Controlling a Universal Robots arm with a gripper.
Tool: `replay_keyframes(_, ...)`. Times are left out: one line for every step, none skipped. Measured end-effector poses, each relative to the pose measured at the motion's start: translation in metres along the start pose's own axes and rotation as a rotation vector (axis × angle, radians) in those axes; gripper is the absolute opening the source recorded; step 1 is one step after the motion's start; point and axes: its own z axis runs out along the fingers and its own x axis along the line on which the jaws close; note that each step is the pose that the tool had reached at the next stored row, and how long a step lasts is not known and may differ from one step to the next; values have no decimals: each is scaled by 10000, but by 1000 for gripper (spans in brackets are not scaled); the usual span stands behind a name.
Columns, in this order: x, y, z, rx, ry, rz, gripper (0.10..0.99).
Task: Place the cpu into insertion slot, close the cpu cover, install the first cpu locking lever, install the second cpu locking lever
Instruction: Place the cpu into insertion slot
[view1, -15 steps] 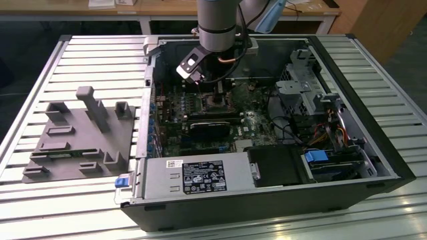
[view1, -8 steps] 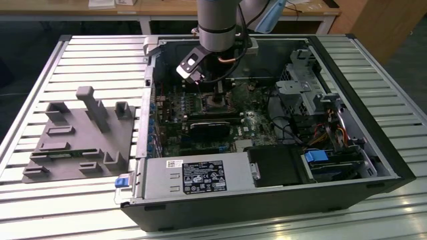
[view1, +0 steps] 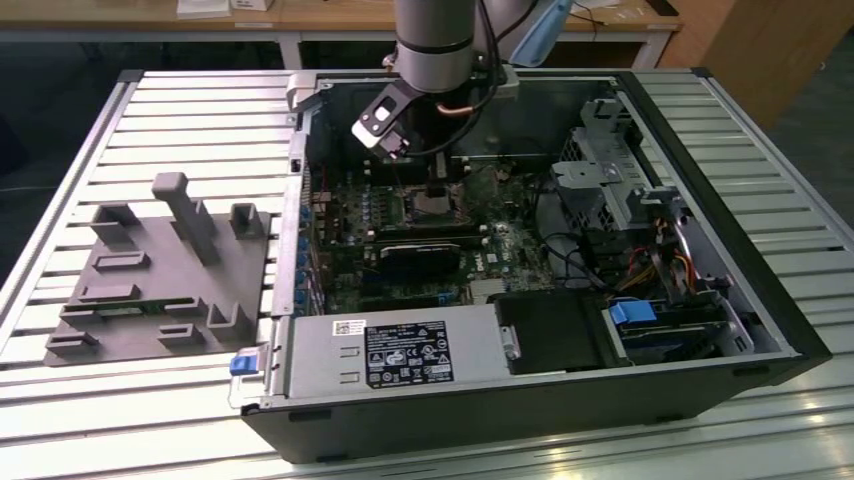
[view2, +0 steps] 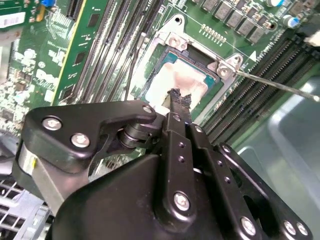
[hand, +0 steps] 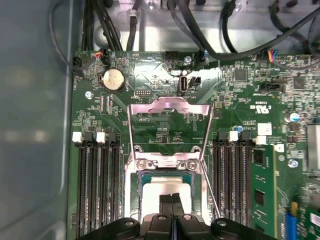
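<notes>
The cpu (view2: 186, 79) lies flat in the insertion slot (view2: 199, 59) on the green motherboard, its pale silvery top showing in both wrist views (hand: 150, 192). My gripper (view2: 179, 96) is shut, with its two black fingers pressed together and nothing between them. Their tips sit on or just above the chip's top (hand: 171, 198). The cpu cover (hand: 169, 106) is swung open and stands back from the socket. A thin wire locking lever (view2: 280, 86) sticks out unlatched beside the socket. In the exterior view the gripper (view1: 430, 182) reaches down into the open computer case over the cpu (view1: 430, 206).
Long black memory slots (hand: 97, 185) flank the socket on both sides. A black block (view1: 414, 258) sits just in front of the socket, and the grey power supply (view1: 387, 350) lies at the case front. Drive cage and cables (view1: 627, 190) are at the exterior view's right, and a grey fixture (view1: 160, 270) at its left.
</notes>
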Motion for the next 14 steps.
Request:
replay_keyframes(0, 2, -31, -2, 1, -1, 102)
replay_keyframes(0, 5, -61, -4, 1, 0, 102)
replay_keyframes(1, 7, -89, -8, 1, 0, 102)
replay_keyframes(1, 9, -120, -11, 1, 1, 102)
replay_keyframes(1, 11, -150, -15, 1, 1, 102)
replay_keyframes(1, 14, -182, -19, 2, 1, 102)
replay_keyframes(0, 15, -208, -21, 1, 1, 102)
replay_keyframes(0, 17, -230, -23, 0, 0, 102)
replay_keyframes(0, 18, -249, -27, 1, 1, 102)
replay_keyframes(0, 19, -261, -29, 0, 0, 102)
replay_keyframes(0, 20, -261, -32, 2, 1, 102)
replay_keyframes(0, 19, -261, -32, 1, 1, 102)
replay_keyframes(0, 19, -261, -32, 1, 1, 102)
replay_keyframes(0, 19, -262, -32, 1, 1, 102)
